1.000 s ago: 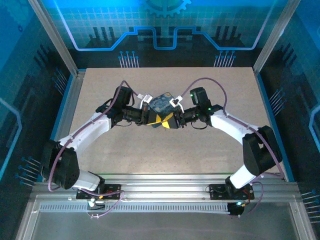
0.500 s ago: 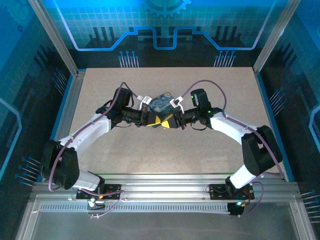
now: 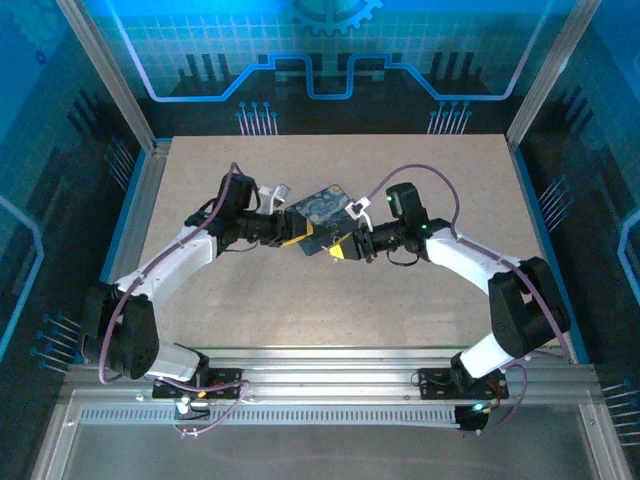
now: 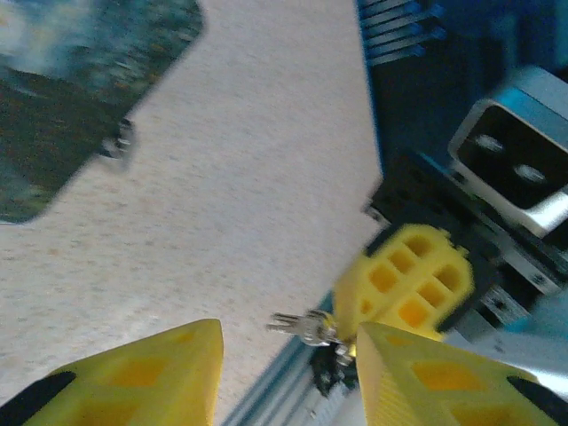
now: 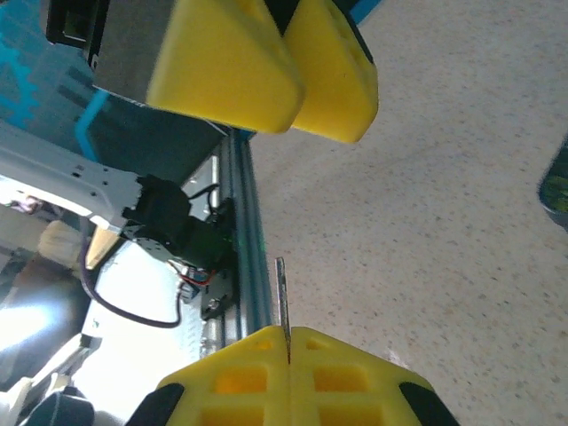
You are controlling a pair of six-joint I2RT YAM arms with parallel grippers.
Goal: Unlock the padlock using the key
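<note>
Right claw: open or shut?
Shut. The right claw pinches the key, pads pressed together, thin blade sticking out between them.

Tin (image 3: pixel 316 211) blocks mid-table (tight there), open tabletop (image 3: pixel 340 300) nearer, beyond

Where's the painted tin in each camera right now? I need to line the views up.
Top external: painted tin near the centre of the table.
Left wrist: top-left corner, blurred, lying on the table.
Right wrist: a dark sliver at the right edge.
Shared landmark: the yellow-fingered right pincer, shut on the key, seen in all three.
</note>
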